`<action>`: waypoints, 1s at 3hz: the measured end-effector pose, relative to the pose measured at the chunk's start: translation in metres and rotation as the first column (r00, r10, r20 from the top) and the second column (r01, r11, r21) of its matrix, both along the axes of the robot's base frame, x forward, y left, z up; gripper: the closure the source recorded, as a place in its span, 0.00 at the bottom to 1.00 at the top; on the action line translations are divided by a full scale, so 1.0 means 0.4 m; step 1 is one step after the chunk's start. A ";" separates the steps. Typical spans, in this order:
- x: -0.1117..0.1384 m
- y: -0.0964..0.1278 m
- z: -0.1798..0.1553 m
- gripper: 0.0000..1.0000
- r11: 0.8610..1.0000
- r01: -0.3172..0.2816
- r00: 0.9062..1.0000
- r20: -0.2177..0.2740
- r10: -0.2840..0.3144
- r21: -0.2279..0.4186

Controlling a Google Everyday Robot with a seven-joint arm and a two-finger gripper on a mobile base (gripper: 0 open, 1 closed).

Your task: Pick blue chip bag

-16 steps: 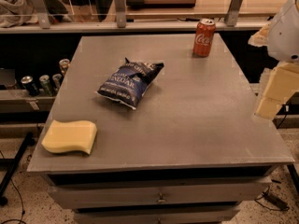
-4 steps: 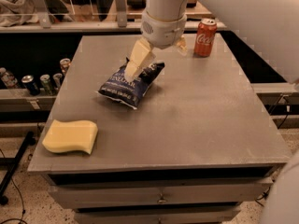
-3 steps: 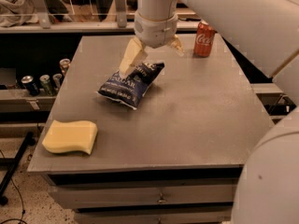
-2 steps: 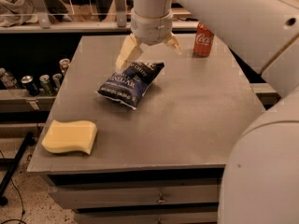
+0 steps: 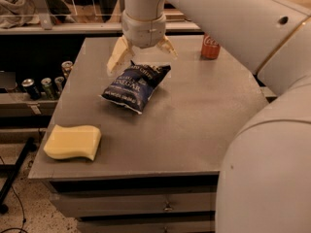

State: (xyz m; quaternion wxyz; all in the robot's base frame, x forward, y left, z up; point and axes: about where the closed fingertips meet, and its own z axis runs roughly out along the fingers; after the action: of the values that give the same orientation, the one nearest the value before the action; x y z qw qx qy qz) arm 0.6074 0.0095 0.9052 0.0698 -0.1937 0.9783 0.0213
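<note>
Dim warm light; faint tabletop (image 5: 204,115) sheen; hand (image 5: 142,62), spread, above blue chip bag (image 5: 135,85).

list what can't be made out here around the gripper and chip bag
Camera view, the only one:
- Open gripper over the far end of the blue chip bag: whether it touches the bag is unreadable from this angle.
- Cola can: top hidden by the arm.
- Bag's small print: too small.

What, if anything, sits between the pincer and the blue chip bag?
Nothing visible does. The pincer hangs open right above the far end of the blue chip bag; the cola can and yellow sponge lie well off to the sides.
</note>
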 end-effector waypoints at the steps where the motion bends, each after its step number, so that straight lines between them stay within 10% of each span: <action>1: -0.003 0.033 -0.028 0.00 1.000 -0.001 1.000 -0.018 0.001 0.007; 3: -0.006 0.056 -0.096 0.16 1.000 0.013 0.998 -0.063 -0.013 -0.007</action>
State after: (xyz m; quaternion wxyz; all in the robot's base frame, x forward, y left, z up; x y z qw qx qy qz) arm 0.6051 0.0321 0.8667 0.0384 -0.1869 0.9813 0.0237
